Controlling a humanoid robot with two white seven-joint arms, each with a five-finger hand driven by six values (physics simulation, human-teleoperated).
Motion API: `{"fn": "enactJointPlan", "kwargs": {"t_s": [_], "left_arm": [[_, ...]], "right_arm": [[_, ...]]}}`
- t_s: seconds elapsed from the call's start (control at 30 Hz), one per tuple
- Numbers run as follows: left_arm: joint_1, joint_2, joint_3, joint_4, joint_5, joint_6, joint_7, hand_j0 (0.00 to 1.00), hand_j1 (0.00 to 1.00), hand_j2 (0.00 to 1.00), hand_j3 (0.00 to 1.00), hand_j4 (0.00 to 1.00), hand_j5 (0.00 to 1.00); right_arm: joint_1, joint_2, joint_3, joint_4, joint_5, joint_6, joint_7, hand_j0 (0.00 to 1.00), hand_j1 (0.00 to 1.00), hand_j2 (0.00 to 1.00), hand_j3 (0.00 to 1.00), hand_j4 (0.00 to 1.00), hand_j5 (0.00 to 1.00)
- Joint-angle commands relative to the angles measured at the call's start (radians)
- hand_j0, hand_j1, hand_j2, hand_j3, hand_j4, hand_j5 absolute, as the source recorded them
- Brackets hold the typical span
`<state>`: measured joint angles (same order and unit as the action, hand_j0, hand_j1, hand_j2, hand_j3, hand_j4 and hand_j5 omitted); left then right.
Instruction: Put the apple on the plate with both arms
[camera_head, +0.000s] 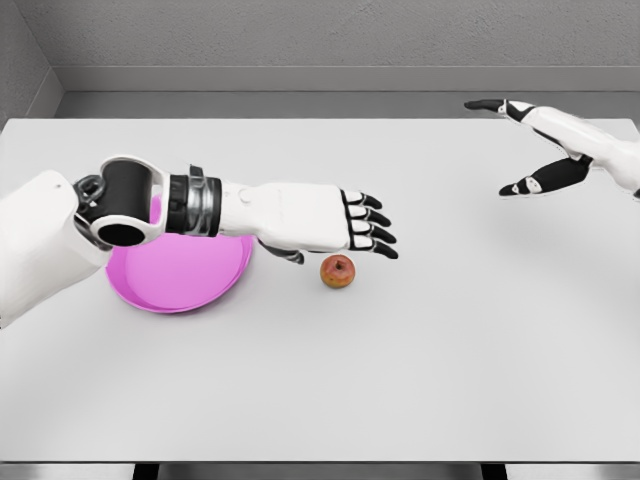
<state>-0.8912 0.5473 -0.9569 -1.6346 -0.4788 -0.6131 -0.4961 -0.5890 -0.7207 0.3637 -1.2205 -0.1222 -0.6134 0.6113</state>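
Note:
A small red-orange apple (338, 271) rests on the white table, just right of the pink plate (180, 275). My left hand (372, 227) reaches in from the left, passing over the plate, and hovers just above and behind the apple with its fingers stretched flat, holding nothing. The left forearm hides the plate's far rim. My right hand (520, 145) is raised at the far right, well away from the apple, with thumb and fingers spread wide and nothing in them.
The white table (420, 380) fills most of the view, with its front edge at the bottom. A grey wall stands behind the table's far edge.

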Motion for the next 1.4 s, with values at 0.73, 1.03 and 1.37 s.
{"fn": "enactJointPlan", "kwargs": {"t_s": [0.73,1.03,1.37], "left_arm": [[0.0,-0.049,-0.091,0.098,-0.098,0.002,0.001,0.94,0.94,0.94,0.94,0.94,0.94],[-0.005,-0.092,-0.091,0.183,-0.129,0.002,0.002,0.94,0.94,0.94,0.94,0.94,0.94],[-0.005,-0.11,-0.105,0.205,-0.149,0.002,0.002,0.94,0.94,0.94,0.94,0.94,0.94]], "right_arm": [[0.0,0.009,0.024,-0.034,-0.005,0.002,0.0,1.0,1.0,1.0,1.0,1.0,1.0],[0.002,0.004,0.029,-0.034,-0.005,0.002,0.0,1.0,1.0,1.0,1.0,1.0,1.0],[0.005,0.004,0.031,-0.033,-0.005,0.002,0.0,1.0,1.0,1.0,1.0,1.0,1.0]]}}
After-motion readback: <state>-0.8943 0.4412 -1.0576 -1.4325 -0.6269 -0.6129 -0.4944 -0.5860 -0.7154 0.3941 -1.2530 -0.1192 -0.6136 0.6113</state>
